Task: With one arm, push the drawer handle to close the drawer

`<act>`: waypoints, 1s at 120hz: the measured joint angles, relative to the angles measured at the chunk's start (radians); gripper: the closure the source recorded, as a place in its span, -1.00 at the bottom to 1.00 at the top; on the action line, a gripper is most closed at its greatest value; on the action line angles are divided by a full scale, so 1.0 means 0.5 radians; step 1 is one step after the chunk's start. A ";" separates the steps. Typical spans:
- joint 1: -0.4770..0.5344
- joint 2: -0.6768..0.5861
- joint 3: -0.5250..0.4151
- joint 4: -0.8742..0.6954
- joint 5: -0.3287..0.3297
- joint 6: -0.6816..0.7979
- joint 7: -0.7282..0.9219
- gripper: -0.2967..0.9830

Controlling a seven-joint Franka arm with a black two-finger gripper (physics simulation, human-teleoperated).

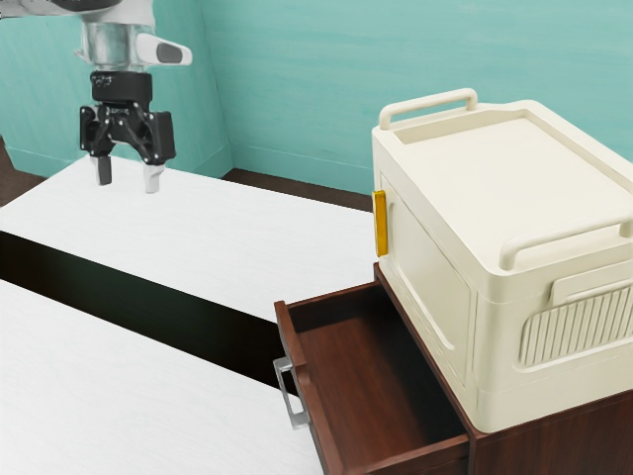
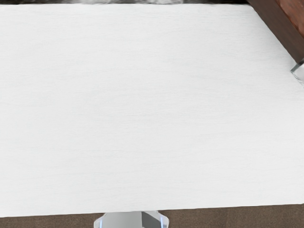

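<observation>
Plainly, open room separates the gripper [image 1: 128,182], fingers apart, from the open drawer's front edge [image 1: 313,401] and handle [image 1: 287,398].

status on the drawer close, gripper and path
Fingers apart, holding nothing. Drawer open, handle untouched. No obstacle seen between gripper and handle.

Worktop [image 1: 227,237]: white, matte, with faint streaking; edges straight. In the exterior view a dark band [image 1: 148,302] runs slantwise between two white areas; its nature cannot be determined. Brown floor [image 2: 237,218] borders one edge in the wrist view. A dark reddish-brown wooden cabinet [image 1: 554,440] stands at the exterior view's right; its footing is out of frame. Directly on its top sits a cream box [image 1: 514,168], upright.
</observation>
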 joint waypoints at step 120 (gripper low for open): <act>-0.726 -0.691 -0.204 -2.124 0.107 2.182 0.052 0.33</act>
